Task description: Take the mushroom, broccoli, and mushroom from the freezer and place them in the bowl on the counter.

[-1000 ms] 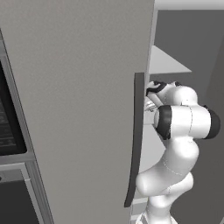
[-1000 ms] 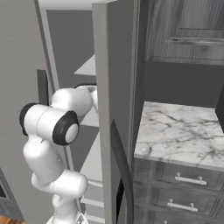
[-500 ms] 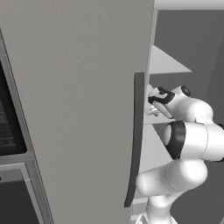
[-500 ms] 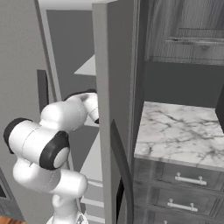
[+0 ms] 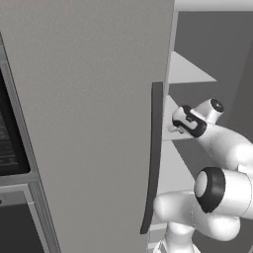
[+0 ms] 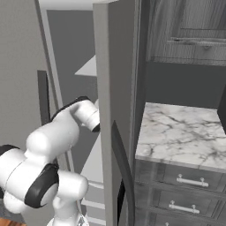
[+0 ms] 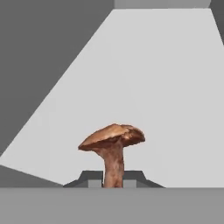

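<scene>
1. While the arm (image 5: 217,148) is reaching into its open compartment, the freezer (image 5: 89,123) is showing as a tall, flat, matte light grey slab with a long dark bar handle (image 5: 154,153) curving slightly down its door edge; smooth white shelves (image 7: 144,87) are sitting inside.
2. Beside it the desk (image 6: 185,132) is lying as a glossy white marble top with grey veins, over dark wood-grain drawers (image 6: 185,185) with thin silver handles; the bowl is not turning up on the stretch of it in view.
3. The arm is bending between the door and the cabinet side in rounded white segments with dark joints.
4. The pincer (image 7: 113,180) is clamping shut on the stem of the mushroom (image 7: 113,151), a brown, rough-stemmed piece with a lopsided, domed cap, standing upright above the shelf inside the freezer.
5. Risk, as I judge it: the grip is sitting low on a thin stem, so a quick swing out could be tipping or slipping the mushroom free; the elbow or wrist could also be clipping the door edge or the handle on the way to the desk.
</scene>
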